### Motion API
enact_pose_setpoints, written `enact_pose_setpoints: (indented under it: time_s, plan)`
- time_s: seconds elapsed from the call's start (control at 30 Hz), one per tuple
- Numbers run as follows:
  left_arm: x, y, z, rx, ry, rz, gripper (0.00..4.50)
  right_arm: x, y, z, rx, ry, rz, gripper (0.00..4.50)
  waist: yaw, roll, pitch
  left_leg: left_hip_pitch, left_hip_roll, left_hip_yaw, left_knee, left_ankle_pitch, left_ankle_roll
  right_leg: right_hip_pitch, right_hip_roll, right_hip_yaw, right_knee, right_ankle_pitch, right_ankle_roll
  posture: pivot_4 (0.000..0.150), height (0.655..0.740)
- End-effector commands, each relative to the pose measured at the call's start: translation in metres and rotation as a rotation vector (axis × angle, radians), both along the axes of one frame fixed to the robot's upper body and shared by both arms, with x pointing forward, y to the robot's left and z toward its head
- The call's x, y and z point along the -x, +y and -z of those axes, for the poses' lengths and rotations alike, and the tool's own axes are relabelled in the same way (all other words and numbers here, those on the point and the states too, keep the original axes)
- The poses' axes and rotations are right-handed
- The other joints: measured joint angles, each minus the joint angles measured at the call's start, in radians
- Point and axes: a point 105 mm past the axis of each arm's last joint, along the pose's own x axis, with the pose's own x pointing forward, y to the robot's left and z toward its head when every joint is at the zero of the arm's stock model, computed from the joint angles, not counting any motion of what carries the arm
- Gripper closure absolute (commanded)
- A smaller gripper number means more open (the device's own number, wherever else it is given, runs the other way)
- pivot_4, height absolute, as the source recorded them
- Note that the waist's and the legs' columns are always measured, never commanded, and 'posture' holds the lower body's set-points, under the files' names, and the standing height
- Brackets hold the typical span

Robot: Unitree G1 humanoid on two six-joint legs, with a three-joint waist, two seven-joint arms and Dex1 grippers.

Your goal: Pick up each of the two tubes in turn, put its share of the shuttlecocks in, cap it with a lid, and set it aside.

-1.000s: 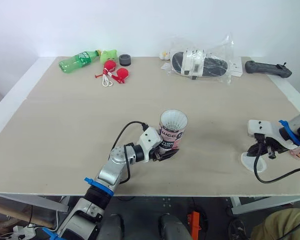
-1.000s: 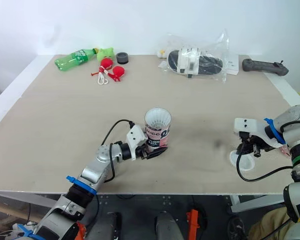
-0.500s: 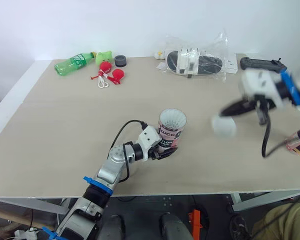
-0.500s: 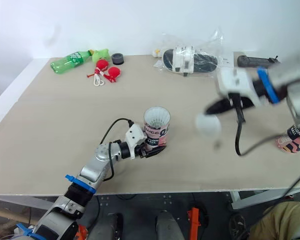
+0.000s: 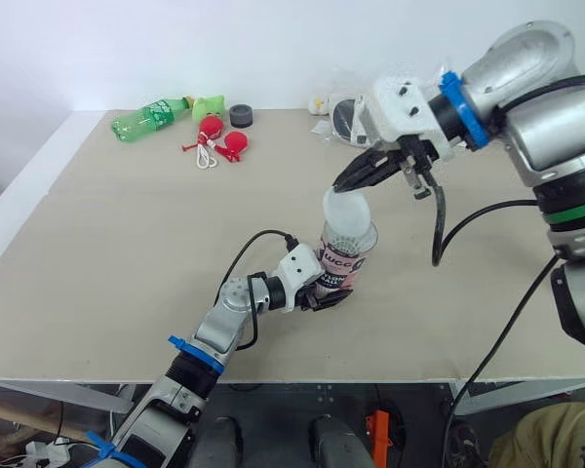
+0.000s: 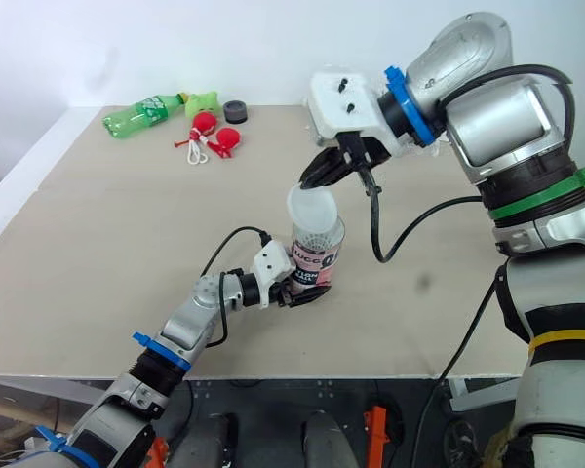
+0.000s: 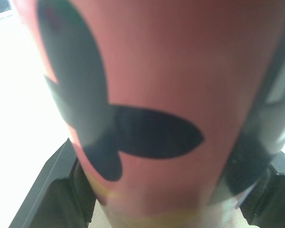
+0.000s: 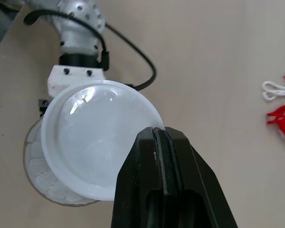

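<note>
A pink printed tube (image 5: 343,265) stands upright at the middle of the table, and my left gripper (image 5: 322,294) is shut on its lower part. In the left wrist view the tube (image 7: 147,118) sits between both fingers (image 7: 256,166). White shuttlecock feathers (image 8: 40,178) show inside the tube's open mouth. My right gripper (image 5: 359,178) is shut on the rim of a translucent white lid (image 5: 346,210). It holds the lid (image 8: 97,142) tilted just over the tube's mouth, partly covering it.
At the table's far left lie a green bottle (image 5: 154,118), a green toy (image 5: 211,105), red balls on a cord (image 5: 224,144) and a black disc (image 5: 244,116). A clear bag (image 5: 343,112) lies at the back, partly behind my right arm.
My right gripper lifted the lid from the table's front right and swung it left to just above the tube. The left gripper kept hold of the tube in place.
</note>
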Motion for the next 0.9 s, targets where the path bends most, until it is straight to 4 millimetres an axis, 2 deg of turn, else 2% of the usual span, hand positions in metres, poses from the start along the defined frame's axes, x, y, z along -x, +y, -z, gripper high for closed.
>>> enact_pose_setpoints:
  time_s: [0.03,0.23,0.63,0.9]
  plan:
    - [-0.003,0.010,0.017,-0.068,0.030,-0.045,1.24,0.004,-0.001,-0.006,0.047,-0.015,-0.041,4.44,0.000,0.000,0.000,0.000,0.000,0.000,0.000,0.000,0.000,0.000,0.000,0.000,0.000,0.000,0.000,0.150,0.7400]
    - [-0.001,0.009,0.019,-0.070,0.034,-0.048,1.24,0.004,-0.003,-0.001,0.079,0.000,-0.043,4.44,0.000,0.000,0.000,0.001,0.001,0.000,0.000,0.000,0.000,0.000,0.001,0.000,0.000,0.000,0.000,0.150,0.7400]
    - [-0.001,0.007,0.020,-0.074,0.037,-0.043,1.24,0.015,-0.003,-0.019,0.076,-0.032,-0.075,4.44,0.000,0.000,0.000,0.001,0.001,0.000,0.000,0.000,0.000,0.000,0.001,0.000,0.000,0.000,0.000,0.150,0.7400]
    - [-0.001,0.006,0.020,-0.076,0.033,-0.041,1.24,0.011,-0.009,-0.004,0.114,-0.007,-0.060,4.44,0.000,0.000,0.000,0.001,0.001,0.000,0.000,0.000,0.000,0.000,0.001,0.000,0.000,0.000,0.000,0.150,0.7400]
